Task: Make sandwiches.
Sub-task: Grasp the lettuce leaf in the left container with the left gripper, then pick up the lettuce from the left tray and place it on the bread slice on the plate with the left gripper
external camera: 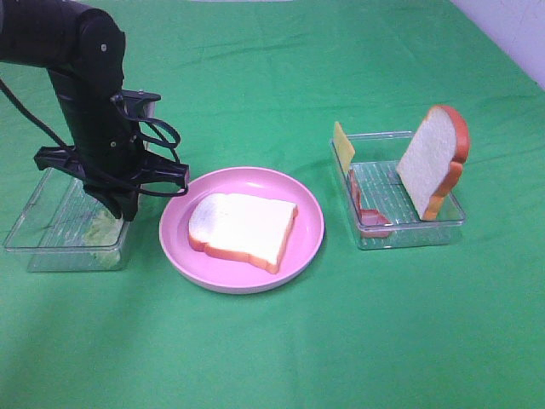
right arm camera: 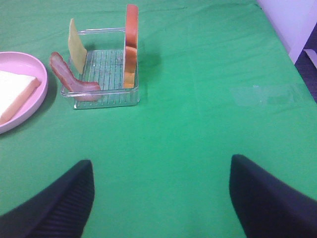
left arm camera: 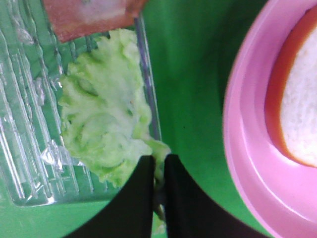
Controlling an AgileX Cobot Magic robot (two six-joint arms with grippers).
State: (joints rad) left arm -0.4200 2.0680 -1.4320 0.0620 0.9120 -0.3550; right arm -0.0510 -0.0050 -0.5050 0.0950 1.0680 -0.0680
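A white bread slice [external camera: 243, 228] with an orange-brown crust lies flat on the round pink plate [external camera: 308, 204]. Pale green lettuce [left arm camera: 104, 114] lies in the clear tray [left arm camera: 29, 148] on the left, with one edge hanging over the tray wall. My left gripper [left arm camera: 158, 168] reaches down at that edge and is shut on the lettuce, a thin strip of it pinched between the fingers [left arm camera: 143, 198]. In the high view, the left gripper [external camera: 128, 209] stands over the right wall of the left tray. My right gripper [right arm camera: 161, 198] hovers open over bare cloth, holding nothing.
The clear tray [external camera: 409, 232] on the right holds an upright bread slice [external camera: 430, 162], a yellow cheese square [external camera: 343, 143] and a bacon strip [external camera: 368, 215] draped over its wall. A reddish-brown piece [left arm camera: 89, 15] lies in the left tray beyond the lettuce. Green cloth covers the table.
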